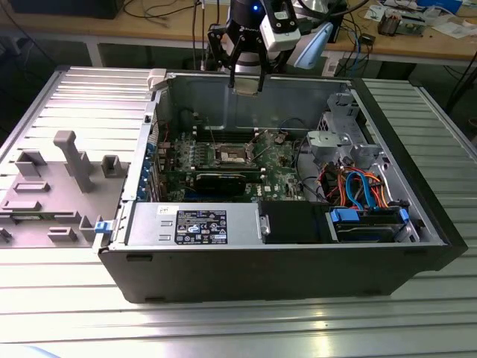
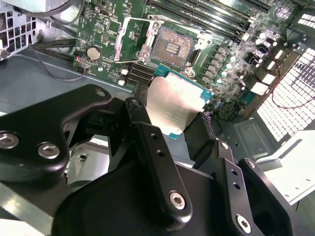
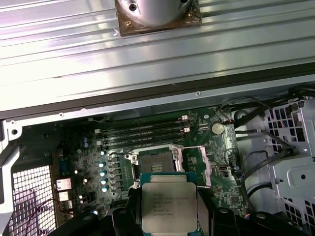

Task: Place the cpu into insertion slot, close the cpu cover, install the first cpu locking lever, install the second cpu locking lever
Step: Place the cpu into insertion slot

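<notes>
Arm [image 1: 252,30] points down, fingers [image 2: 155,157] pinching the cpu [image 2: 172,105].

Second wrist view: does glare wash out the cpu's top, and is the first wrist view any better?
In the second wrist view, glare whitens the cpu top; in the first wrist view it is evenly lit, though the ribbed table blows out.

The end effector [image 2: 173,117] grips the cpu [image 2: 172,104], apart from the socket [image 2: 172,46].
</notes>
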Motion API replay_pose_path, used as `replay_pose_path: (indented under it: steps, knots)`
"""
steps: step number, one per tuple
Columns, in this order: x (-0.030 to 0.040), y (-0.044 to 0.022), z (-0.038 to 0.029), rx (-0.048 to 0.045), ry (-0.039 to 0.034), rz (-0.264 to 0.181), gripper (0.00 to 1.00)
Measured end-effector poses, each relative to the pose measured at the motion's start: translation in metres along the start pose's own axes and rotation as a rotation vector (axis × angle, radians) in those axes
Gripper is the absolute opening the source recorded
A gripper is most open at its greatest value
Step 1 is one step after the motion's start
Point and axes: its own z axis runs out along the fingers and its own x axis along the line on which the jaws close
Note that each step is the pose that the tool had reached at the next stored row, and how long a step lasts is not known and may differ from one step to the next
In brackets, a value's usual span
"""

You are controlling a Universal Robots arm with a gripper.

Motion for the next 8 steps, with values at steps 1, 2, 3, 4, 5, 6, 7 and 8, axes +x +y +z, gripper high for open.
replay_pose_path:
  steps: [1,2,3,4,5,6,7,8]
  knots:
    - [0.0000,0.0000,0.0000,-0.0002,-0.0007,0.008,0.54]
    - [0.0002,0.0000,0.0000,-0.0003,-0.0017,0.018,0.54]
    - [0.0003,-0.0001,0.0000,-0.0006,-0.0026,0.030,0.54]
    - [0.0003,-0.0001,0.0000,-0.0008,-0.0037,0.042,0.54]
    - [0.0004,-0.0001,0.0000,-0.0010,-0.0045,0.051,0.54]
    - [0.0004,-0.0001,0.0001,-0.0011,-0.0052,0.059,0.54]
    - [0.0004,-0.0001,0.0001,-0.0014,-0.0063,0.072,0.54]
    - [0.0004,-0.0001,0.0001,-0.0017,-0.0074,0.084,0.54]
